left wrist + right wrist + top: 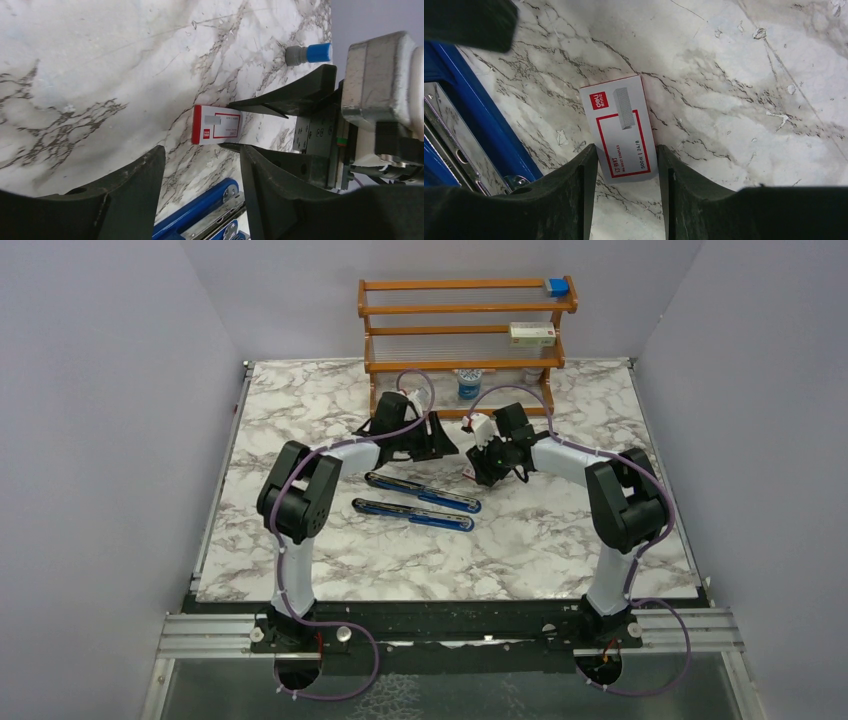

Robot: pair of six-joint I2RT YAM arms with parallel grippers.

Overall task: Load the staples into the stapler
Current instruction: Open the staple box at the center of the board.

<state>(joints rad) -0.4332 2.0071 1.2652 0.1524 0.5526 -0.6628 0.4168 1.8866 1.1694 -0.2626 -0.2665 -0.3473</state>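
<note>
right gripper (626, 153) clasps the red-and-white box (620, 117) beside the open stapler (412, 514).

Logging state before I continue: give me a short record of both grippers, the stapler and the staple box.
left gripper: open, holding nothing, next to the right gripper
right gripper: shut on the near end of the staple box
stapler: opened out flat on the table, metal channel exposed
staples: none seen outside the box
</note>
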